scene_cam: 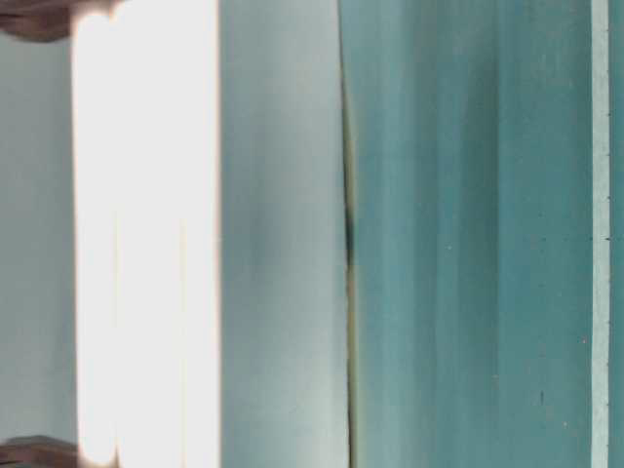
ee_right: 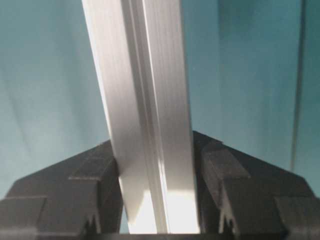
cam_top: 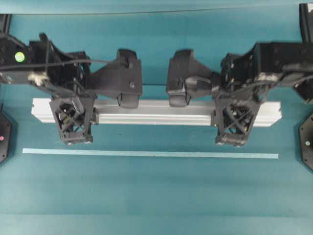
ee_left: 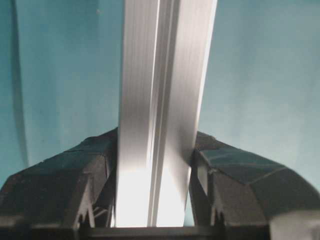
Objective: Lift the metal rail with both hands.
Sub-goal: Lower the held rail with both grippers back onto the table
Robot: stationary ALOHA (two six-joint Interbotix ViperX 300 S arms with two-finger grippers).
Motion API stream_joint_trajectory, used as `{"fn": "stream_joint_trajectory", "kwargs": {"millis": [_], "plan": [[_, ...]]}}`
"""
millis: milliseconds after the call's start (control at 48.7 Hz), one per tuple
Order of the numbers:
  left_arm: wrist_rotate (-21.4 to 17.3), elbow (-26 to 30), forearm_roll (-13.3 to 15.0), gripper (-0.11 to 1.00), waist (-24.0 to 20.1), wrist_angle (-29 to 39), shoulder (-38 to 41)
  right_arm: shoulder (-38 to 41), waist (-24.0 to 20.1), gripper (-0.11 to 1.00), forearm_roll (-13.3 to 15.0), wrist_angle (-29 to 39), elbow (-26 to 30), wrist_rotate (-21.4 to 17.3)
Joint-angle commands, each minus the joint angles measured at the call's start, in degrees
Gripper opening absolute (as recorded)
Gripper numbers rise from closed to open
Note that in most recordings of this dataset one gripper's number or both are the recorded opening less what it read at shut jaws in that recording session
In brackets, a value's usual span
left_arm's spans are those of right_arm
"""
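Observation:
The metal rail point(cam_top: 156, 111) is a long silver grooved bar that runs left to right across the middle of the overhead view. My left gripper point(cam_top: 73, 117) is shut on it near its left end, and my right gripper point(cam_top: 234, 118) is shut on it near its right end. In the left wrist view the rail point(ee_left: 160, 100) runs straight between the black fingers point(ee_left: 97, 165), which press on both of its sides. The right wrist view shows the same grip on the rail point(ee_right: 145, 100). In the table-level view the rail point(scene_cam: 146, 234) is a bright overexposed band. It is held well above the table.
A thin pale-green tape strip point(cam_top: 146, 153) lies on the teal table point(cam_top: 156, 196) in front of the rail, parallel to it. It also shows in the table-level view point(scene_cam: 600, 234). Black arm bodies point(cam_top: 122, 73) crowd the space behind the rail. Black fixtures point(cam_top: 307, 142) sit at both side edges.

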State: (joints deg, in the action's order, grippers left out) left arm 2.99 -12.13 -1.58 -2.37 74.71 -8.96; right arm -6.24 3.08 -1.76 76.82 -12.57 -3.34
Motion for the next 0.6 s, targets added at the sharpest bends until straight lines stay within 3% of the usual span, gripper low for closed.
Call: {"fn": "stream_joint_trajectory", "kwargs": {"millis": [0, 205, 575], "plan": [[0.00, -2.37, 0.00, 0.36, 0.00, -3.43, -1.93, 0.44, -0.09, 0.35, 0.18, -2.02, -2.37, -0.35], [0.53, -8.35, -0.09, 0.36, 0.00, -9.32, -1.23, 2.46, -0.44, 0.35, 0.18, -9.49, -7.47, 0.26], [0.35, -13.10, -0.09, 0.36, 0.09, -19.07, 2.46, 7.56, -1.14, 0.35, 0.26, -15.91, -9.93, 3.69]]}}
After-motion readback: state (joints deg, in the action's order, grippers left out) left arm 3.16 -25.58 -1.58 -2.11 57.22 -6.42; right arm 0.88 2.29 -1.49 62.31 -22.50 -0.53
